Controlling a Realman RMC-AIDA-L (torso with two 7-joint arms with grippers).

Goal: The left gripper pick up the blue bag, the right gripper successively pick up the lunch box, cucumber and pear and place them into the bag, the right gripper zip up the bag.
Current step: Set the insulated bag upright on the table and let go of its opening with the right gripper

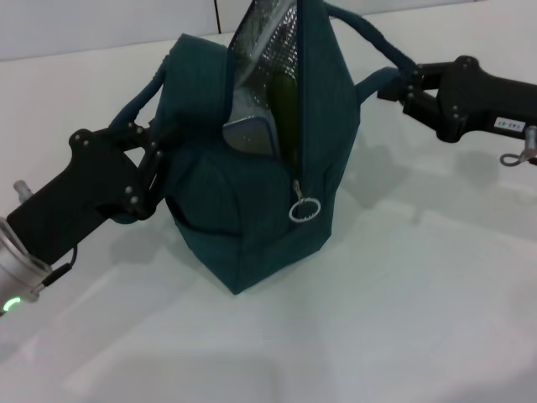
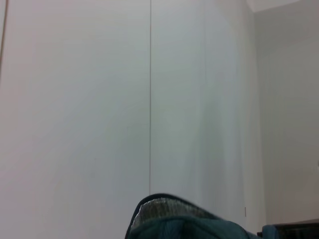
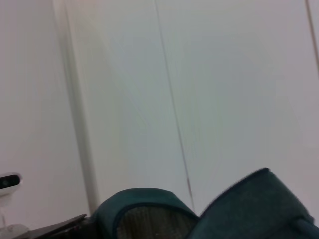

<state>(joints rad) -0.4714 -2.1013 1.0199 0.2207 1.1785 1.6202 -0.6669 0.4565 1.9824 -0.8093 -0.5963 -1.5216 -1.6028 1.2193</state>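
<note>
From the head camera I see the blue bag [image 1: 252,168] standing on the white surface [image 1: 377,319], between my two arms. Its zipper is partly undone: the upper part gapes and shows the silver lining [image 1: 268,46], while the silver ring pull [image 1: 304,209] hangs low on the front seam.

Inside the opening I make out the lunch box [image 1: 253,134], its blue rim tilted against the lining, and just beside it the dark green cucumber [image 1: 285,105] standing upright along the zipper edge. I cannot see a pear in any view.

The left tool [image 1: 153,164] is pressed against the bag's left side, at the near handle [image 1: 138,105]. Its fingers appear closed on the handle or the fabric there, though the contact itself is dark and partly hidden.

The right tool [image 1: 401,86] sits at the bag's far right, touching the other rolled handle [image 1: 369,38] where it comes down to the bag. Its fingers clamp the handle.

My left wrist camera shows only the bag's open top [image 2: 174,221] with a strip of lining against a pale wall. My right wrist camera shows the bag's mouth [image 3: 144,214] and a raised teal flap [image 3: 254,209] close by.
</note>
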